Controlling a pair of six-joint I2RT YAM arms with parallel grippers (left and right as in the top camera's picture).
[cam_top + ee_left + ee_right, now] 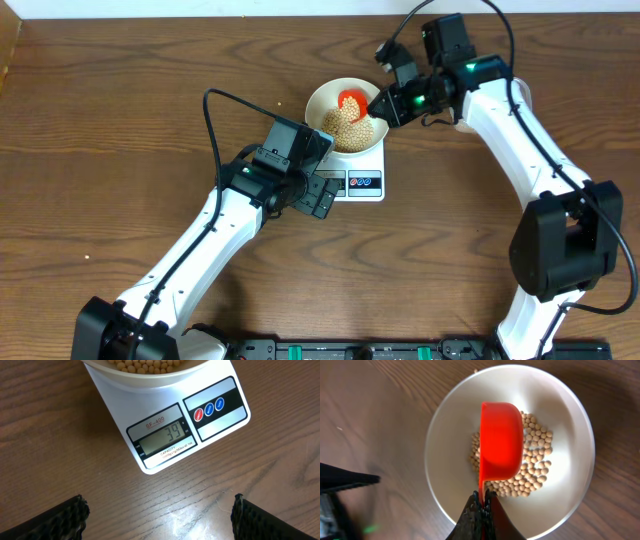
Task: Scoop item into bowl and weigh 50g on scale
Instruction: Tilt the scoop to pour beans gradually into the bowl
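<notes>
Right gripper (pixel 482 503) pinches red scoop (pixel 501 440) over bowl (pixel 451 425); left gripper (pixel 160 515) gapes wide.

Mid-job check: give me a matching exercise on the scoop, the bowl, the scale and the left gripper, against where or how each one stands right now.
Things
1. red plastic scoop
2. round white bowl
3. small white rectangular digital scale
4. left gripper

States
A. fingers wide apart, nothing between them
B. sits on the scale, with tan round beans inside
C. reads 39
D. handle pinched by the right gripper, cup over the bowl

Pairs: 1-D, 2-B, 3-C, 4-A
</notes>
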